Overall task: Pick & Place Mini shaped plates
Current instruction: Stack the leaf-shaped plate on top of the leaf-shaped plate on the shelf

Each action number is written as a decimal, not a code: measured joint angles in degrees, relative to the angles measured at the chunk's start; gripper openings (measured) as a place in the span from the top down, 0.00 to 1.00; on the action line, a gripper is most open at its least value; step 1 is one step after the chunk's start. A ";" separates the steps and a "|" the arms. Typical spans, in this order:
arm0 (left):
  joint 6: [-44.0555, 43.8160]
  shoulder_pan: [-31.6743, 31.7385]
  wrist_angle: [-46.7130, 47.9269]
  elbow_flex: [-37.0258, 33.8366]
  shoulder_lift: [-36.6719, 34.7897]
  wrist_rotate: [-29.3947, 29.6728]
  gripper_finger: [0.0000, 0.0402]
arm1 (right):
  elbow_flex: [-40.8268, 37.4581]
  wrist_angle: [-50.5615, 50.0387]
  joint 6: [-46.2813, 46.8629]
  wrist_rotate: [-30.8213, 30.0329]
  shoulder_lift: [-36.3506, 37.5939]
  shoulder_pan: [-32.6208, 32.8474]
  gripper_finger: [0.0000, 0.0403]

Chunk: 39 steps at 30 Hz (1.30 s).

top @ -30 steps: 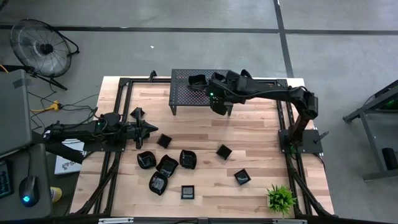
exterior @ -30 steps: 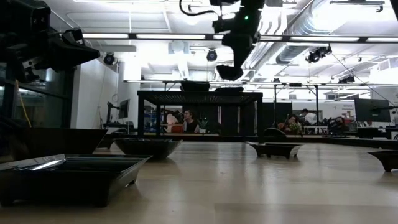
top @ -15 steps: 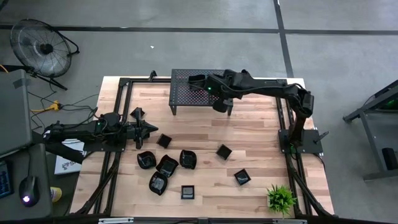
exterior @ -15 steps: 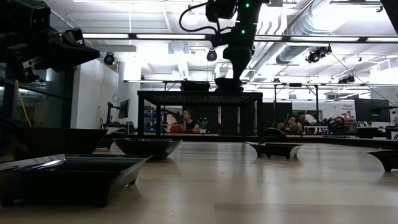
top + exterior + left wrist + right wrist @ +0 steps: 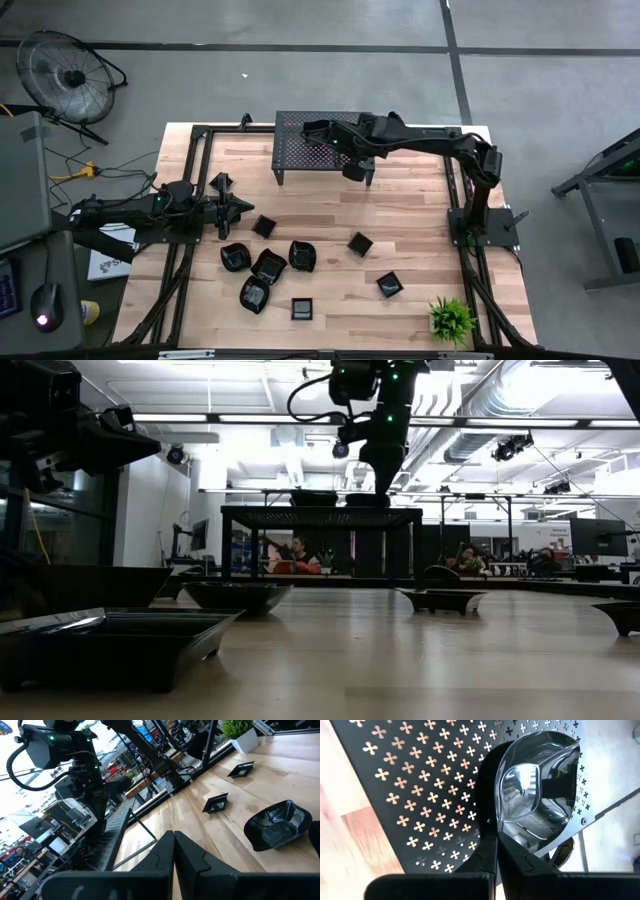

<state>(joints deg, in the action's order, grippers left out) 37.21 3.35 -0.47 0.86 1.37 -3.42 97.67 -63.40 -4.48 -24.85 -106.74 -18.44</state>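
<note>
Right gripper (image 5: 495,837) clamped on a mini shaped plate (image 5: 535,790), low over the perforated stand (image 5: 300,150) at table 12 o'clock. Lower flat, release gently. Left gripper (image 5: 235,208) together, waiting at 9 o'clock; other plates (image 5: 268,265) around 6

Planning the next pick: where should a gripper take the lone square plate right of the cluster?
By its raised rim, from straight above: one finger inside, one outside. The square plate lies flat, open side up, apart from the others, so any side is free. The right gripper is over the stand, shut on another plate; the left gripper waits shut at the table's left.
</note>
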 joint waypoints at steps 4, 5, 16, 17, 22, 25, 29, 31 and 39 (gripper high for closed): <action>0.01 0.00 0.00 0.00 0.00 -0.01 0.99 | 0.00 -0.15 0.04 0.75 0.00 0.02 1.00; 0.01 -0.02 0.01 0.00 0.00 -0.01 0.99 | 0.00 -0.15 0.07 1.11 0.00 0.02 1.00; 0.00 -0.01 0.00 0.00 -0.01 0.00 0.99 | 0.00 -0.15 0.15 1.30 0.01 0.04 0.92; 0.01 0.00 0.00 0.00 0.00 -0.01 0.99 | 0.00 -0.15 0.13 1.30 0.02 0.04 0.91; 0.00 0.00 0.00 0.00 0.00 0.00 0.99 | 0.00 -0.07 0.15 1.40 0.02 0.09 0.85; 0.00 0.00 0.01 0.00 0.00 0.00 0.99 | 0.00 0.23 0.15 1.43 0.14 0.25 0.81; 0.02 -0.02 0.00 0.00 -0.02 0.00 0.99 | 0.00 0.34 0.17 1.45 0.78 0.90 0.76; 0.00 0.00 0.00 0.00 -0.02 0.00 0.99 | 0.00 0.37 0.16 1.60 1.26 1.37 0.74; 0.02 0.00 0.02 0.00 -0.02 0.00 0.99 | 0.00 -0.01 2.09 1.70 3.60 3.88 0.72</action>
<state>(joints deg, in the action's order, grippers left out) 37.23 3.35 -0.45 0.86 1.35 -3.42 97.67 -63.41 -2.40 -23.16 -103.14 -14.56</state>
